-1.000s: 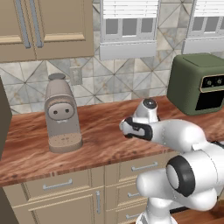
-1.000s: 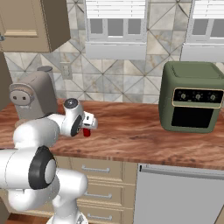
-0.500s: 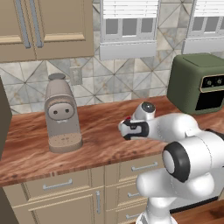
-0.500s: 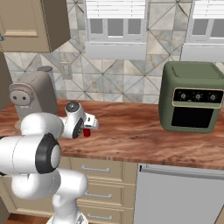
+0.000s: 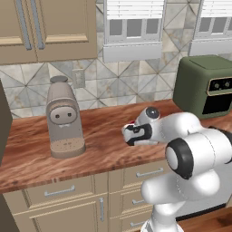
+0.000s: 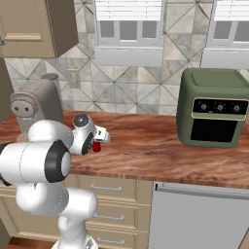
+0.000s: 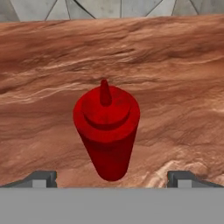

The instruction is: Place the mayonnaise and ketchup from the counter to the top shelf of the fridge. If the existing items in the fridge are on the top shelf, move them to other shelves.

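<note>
Reaching for the ketchup (image 7: 106, 131) on the worktop (image 7: 183, 87) — pincer (image 7: 112, 177) wide open, empty; next, straddle and close.

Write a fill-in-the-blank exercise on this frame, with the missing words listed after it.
1. The pincer stands ____ above the ketchup.
2. The ketchup stands upright on the ____.
3. The colour of the ketchup is ____.
4. At the right end of the counter sits a dark ____ oven.

Missing words: open; counter; red; green
</note>
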Available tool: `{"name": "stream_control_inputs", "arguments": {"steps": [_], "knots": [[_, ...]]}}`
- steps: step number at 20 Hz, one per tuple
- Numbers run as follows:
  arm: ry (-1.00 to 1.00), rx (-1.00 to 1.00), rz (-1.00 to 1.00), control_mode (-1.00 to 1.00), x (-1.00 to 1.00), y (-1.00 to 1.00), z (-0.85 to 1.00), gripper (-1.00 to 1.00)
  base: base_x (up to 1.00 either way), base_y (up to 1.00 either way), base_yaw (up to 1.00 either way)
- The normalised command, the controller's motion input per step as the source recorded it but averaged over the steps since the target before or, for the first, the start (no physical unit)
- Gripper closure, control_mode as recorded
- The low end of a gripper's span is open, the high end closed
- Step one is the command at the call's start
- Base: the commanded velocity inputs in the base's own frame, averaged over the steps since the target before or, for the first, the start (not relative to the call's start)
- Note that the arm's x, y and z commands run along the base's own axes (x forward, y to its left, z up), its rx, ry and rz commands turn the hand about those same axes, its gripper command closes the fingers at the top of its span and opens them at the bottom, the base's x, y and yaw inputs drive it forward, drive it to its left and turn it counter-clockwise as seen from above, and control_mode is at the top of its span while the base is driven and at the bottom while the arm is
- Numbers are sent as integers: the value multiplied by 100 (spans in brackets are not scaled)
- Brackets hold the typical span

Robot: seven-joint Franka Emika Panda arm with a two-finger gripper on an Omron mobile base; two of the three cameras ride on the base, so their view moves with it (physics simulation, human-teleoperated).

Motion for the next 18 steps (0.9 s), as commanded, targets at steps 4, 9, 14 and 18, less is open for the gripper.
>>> {"name": "stream_control_inputs", "arguments": {"steps": [4,9,14,18], "knots": [[-4,0,0,-100,14,0,-4,-100,0,0,0],[-3,0,0,-100,10,0,-3,-100,0,0,0],[-3,0,0,-100,9,0,-1,-100,0,0,0],[-2,0,0,-100,13,0,-1,-100,0,0,0]]}}
